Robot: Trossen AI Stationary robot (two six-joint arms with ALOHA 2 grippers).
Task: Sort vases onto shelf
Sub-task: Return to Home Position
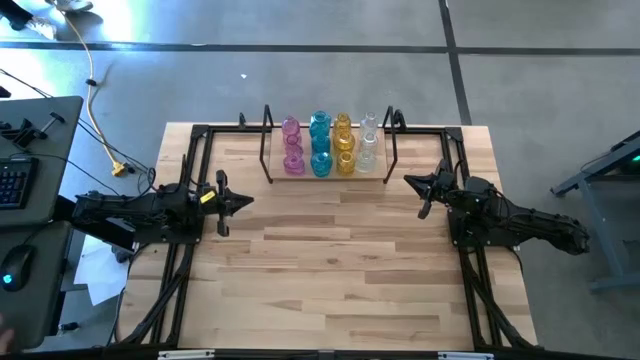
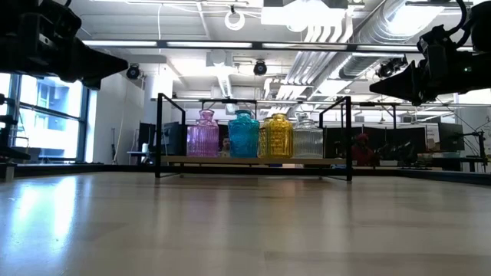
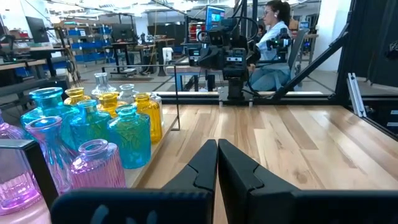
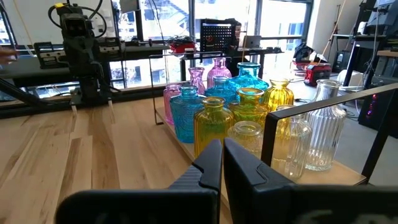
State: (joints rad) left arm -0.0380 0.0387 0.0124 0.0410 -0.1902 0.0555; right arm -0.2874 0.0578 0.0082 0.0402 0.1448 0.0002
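Pale plank tabletop (image 1: 330,260) up front, with the left gripper (image 3: 217,144) and right gripper (image 4: 222,144) hovering either side, tapered dark fingers (image 3: 202,167) pressed together, empty. Further back, ribbed bulbous glass vases (image 2: 244,136) stand in pink, teal, yellow, clear rows on the thin black-metal shelf (image 2: 159,130).

My left arm is folded low along my left side, and my left gripper (image 1: 240,203) points inward, its fingers (image 3: 202,168) pressed together with nothing between them. My right arm mirrors it on the other side, my right gripper (image 1: 412,182) likewise closed and empty. Both hang in the air, facing each other, well apart.
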